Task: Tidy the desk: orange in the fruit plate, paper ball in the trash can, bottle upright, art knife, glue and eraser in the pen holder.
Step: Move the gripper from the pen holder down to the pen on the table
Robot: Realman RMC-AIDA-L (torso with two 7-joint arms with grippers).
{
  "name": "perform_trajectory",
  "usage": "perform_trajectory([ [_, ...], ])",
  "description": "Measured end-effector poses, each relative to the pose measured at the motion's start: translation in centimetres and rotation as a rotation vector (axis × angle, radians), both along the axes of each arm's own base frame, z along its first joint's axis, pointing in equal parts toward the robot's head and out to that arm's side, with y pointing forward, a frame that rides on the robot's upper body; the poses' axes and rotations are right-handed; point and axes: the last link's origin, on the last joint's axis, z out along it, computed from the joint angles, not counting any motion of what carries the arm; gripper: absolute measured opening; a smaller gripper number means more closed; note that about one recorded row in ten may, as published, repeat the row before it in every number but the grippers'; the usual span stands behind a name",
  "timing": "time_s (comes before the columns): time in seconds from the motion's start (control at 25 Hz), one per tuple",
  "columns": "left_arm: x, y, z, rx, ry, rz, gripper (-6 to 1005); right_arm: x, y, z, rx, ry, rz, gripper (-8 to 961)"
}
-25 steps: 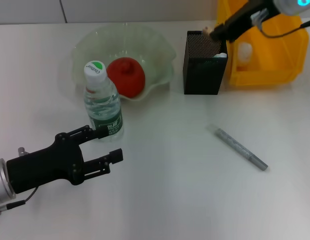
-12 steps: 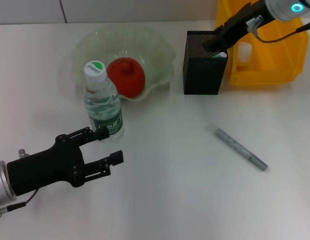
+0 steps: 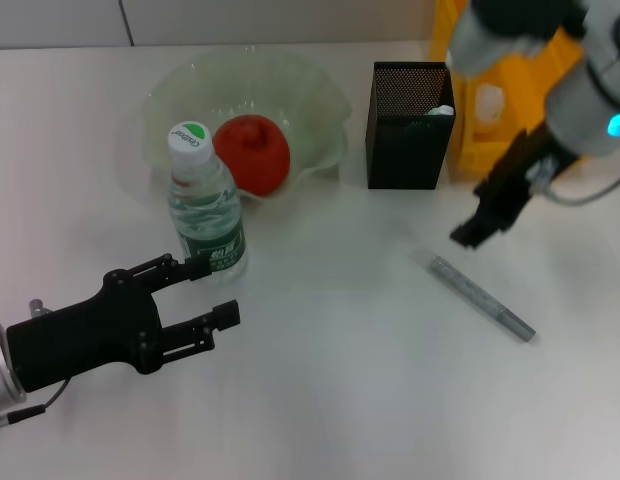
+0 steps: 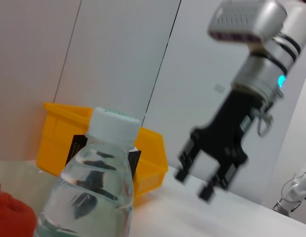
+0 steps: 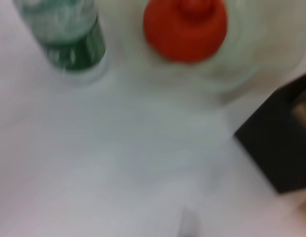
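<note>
The bottle stands upright on the white desk, also in the left wrist view. The orange lies in the fruit plate. My left gripper is open and empty, just in front of the bottle's base. The grey art knife lies flat at the right. My right gripper hangs open and empty just above the knife's far end; it also shows in the left wrist view. The pen holder holds a white item, and a tan blur shows inside it.
The yellow trash can stands at the back right beside the pen holder, with a white lump inside. The desk's far edge meets a pale wall behind the plate.
My right arm swung from over the pen holder forward and down to above the art knife; the tan piece it held is gone from its fingers. The left arm barely moved.
</note>
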Motion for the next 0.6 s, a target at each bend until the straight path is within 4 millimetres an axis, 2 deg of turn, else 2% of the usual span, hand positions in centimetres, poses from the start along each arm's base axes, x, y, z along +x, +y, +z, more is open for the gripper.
perform_trajectory([
  [0.04,0.0,0.1,0.0,0.002,0.003,0.000,758,0.6,-0.5,-1.0,0.000,-0.026,-0.018,631],
  [0.32,0.2,0.5,0.1,0.005,0.005,-0.004,758,2.4,-0.7,-3.5,0.011,-0.044,-0.076,629],
  [0.6,0.2,0.5,0.0,0.006,0.007,-0.003,758,3.0,-0.6,-4.8,0.015,-0.040,-0.085,615],
])
